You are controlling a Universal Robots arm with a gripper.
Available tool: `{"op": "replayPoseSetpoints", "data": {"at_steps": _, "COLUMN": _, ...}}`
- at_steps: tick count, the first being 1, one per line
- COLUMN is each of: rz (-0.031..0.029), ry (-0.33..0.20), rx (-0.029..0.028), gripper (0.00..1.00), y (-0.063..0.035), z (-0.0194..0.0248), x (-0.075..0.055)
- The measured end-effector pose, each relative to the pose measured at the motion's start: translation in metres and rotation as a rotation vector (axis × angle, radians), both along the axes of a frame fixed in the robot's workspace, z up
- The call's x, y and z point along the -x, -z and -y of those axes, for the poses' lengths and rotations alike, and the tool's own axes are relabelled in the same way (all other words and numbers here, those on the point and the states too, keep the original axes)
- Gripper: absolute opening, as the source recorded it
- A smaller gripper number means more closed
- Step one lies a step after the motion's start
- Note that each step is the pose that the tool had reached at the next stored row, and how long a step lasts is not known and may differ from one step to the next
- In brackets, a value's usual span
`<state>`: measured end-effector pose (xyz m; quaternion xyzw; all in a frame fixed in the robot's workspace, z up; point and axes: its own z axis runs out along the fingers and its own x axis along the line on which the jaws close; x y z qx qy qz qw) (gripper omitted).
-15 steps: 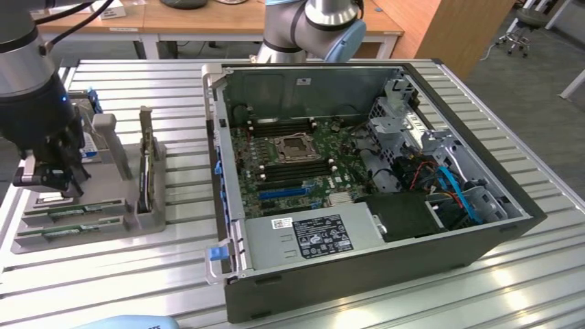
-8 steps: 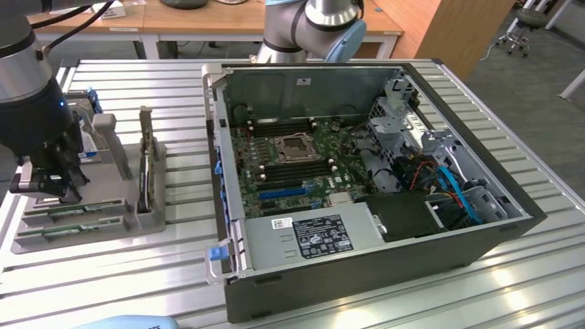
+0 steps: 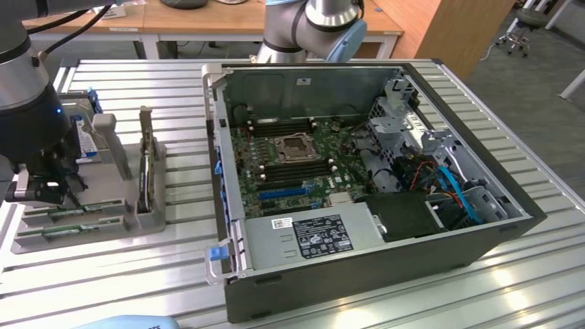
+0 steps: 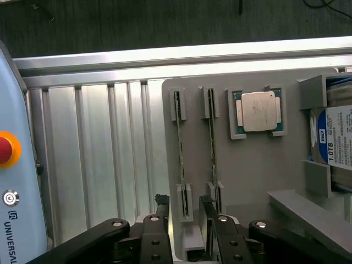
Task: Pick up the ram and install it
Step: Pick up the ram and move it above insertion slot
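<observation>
Two ram sticks stand on edge in slots of a grey fixture tray: one ram and a second stick beside it. In the exterior view the same green sticks lie at the tray's near end. My gripper hovers over one end of the first stick, open, with a black finger on either side of it and not touching it. From the exterior view the gripper hangs low over the tray at the left edge, holding nothing.
The tray also carries a square silver processor chip and a blue-labelled hard drive. An open computer case with its motherboard stands on the exterior view's right. A teach pendant lies on the slatted metal table.
</observation>
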<state>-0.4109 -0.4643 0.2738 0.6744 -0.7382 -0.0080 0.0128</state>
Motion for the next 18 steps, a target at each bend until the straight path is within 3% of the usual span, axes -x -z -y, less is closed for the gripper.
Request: {"op": "replayPoseSetpoints", "data": {"at_steps": 18, "rz": 0.0001, "ry": -0.031, "rx": 0.0, "gripper": 0.35, "y": 0.0084, "z": 0.0001, "x": 0.0}}
